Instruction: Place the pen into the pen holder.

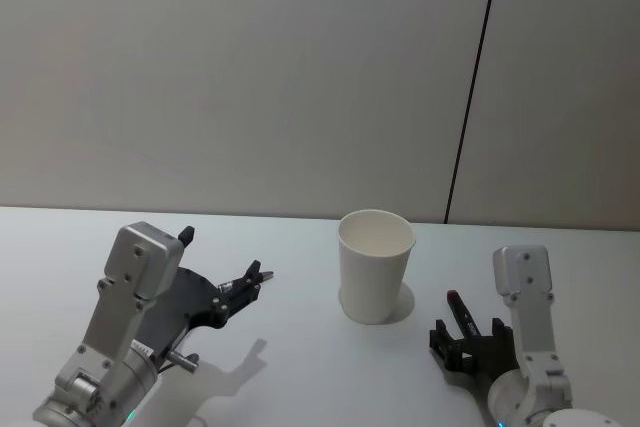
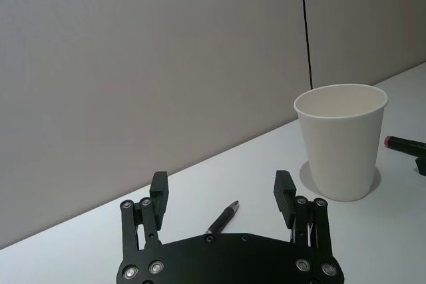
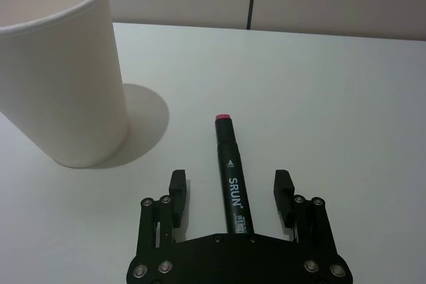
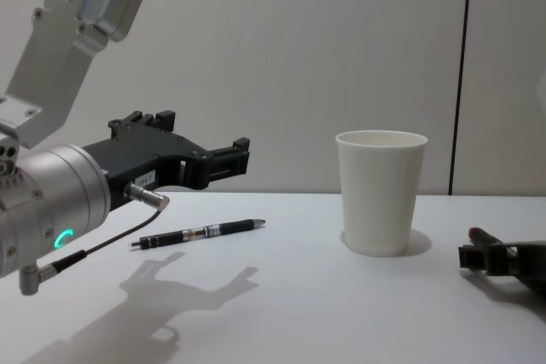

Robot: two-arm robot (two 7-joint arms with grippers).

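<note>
Black and slim, a pen [image 4: 200,233] lies on the surface [image 1: 300,367] beneath the raised left gripper [image 2: 221,183], whose fingers are apart. The paper-cup pen holder [image 1: 375,267] stands upright mid-surface. Low at right, the right gripper [image 3: 230,179] straddles a red-tipped marker pen [image 3: 227,144], unclasped. Grasping looks to be the step. Next: close, lift, tip over the rim.

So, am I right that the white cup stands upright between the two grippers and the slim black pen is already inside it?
Not quite. The slim black pen lies on the table below the left gripper, not in the white cup; the chest view shows it. The cup does stand upright between that gripper and the right gripper.
</note>
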